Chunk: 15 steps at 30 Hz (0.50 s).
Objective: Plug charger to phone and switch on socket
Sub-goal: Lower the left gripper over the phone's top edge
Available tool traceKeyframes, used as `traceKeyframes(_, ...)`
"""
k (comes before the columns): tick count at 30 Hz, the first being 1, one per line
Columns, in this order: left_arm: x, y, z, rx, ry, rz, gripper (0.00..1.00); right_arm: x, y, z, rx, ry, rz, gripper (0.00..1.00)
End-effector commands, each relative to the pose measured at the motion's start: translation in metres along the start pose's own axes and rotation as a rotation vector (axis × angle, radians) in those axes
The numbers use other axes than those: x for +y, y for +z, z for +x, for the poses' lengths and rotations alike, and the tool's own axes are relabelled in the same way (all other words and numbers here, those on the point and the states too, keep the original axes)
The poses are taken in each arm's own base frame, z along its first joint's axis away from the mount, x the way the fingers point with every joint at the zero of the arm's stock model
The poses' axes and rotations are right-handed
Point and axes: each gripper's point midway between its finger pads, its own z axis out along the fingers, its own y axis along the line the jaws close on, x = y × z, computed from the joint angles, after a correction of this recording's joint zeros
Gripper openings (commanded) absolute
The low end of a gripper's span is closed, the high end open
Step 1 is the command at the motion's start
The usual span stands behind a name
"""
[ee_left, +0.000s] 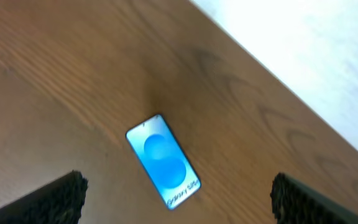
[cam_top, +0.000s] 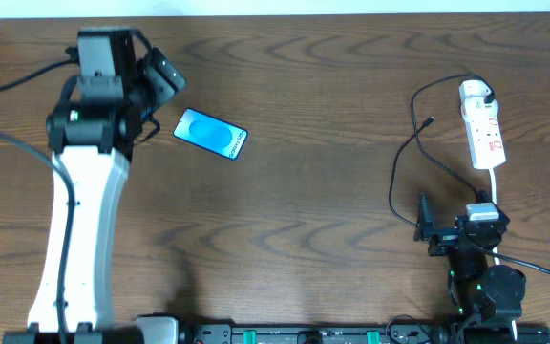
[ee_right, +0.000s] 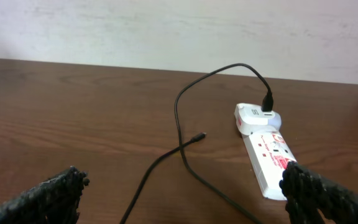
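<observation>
The phone (cam_top: 211, 134) lies flat on the wooden table at the upper left, its cyan-blue screen up. It also shows in the left wrist view (ee_left: 163, 160). My left gripper (cam_top: 158, 84) hovers just left of it, open and empty (ee_left: 179, 190). The white socket strip (cam_top: 486, 132) lies at the far right and shows in the right wrist view (ee_right: 269, 155). The charger's white adapter (cam_top: 475, 94) is plugged into its far end (ee_right: 253, 117). The thin black cable (cam_top: 396, 177) loops left, and its plug tip (ee_right: 197, 137) lies loose on the table. My right gripper (cam_top: 454, 212) is open and empty below the strip (ee_right: 182, 186).
The table's far edge meets a white wall behind the socket strip and the phone. The strip's white cord (cam_top: 494, 183) runs down towards my right arm. Thicker black robot cables trail at the far left (cam_top: 8, 86) and at the bottom right.
</observation>
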Motion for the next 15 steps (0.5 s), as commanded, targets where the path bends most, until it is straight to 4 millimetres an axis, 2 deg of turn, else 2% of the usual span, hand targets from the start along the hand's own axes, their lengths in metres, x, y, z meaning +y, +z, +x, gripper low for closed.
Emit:
traceKeyframes(1,-0.003,0.012,-0.007,0.008,-0.076,-0.036,0.95,0.0,0.0,0.002,0.002,-0.013,0.001,0.99)
traceKeyframes(7,0.004,0.044,0.008,0.073,-0.188,-0.102,0.95,0.0,0.0,0.002,0.002,-0.013,0.001,0.99)
traceKeyframes(9,0.001,0.053,0.01,0.086,-0.199,-0.09,0.96,0.0,0.0,0.002,0.002,-0.013,0.001,0.99)
traceKeyframes(15,0.002,0.069,0.014,0.103,-0.199,-0.103,0.95,0.0,0.0,0.002,0.002,-0.013,0.001,0.99)
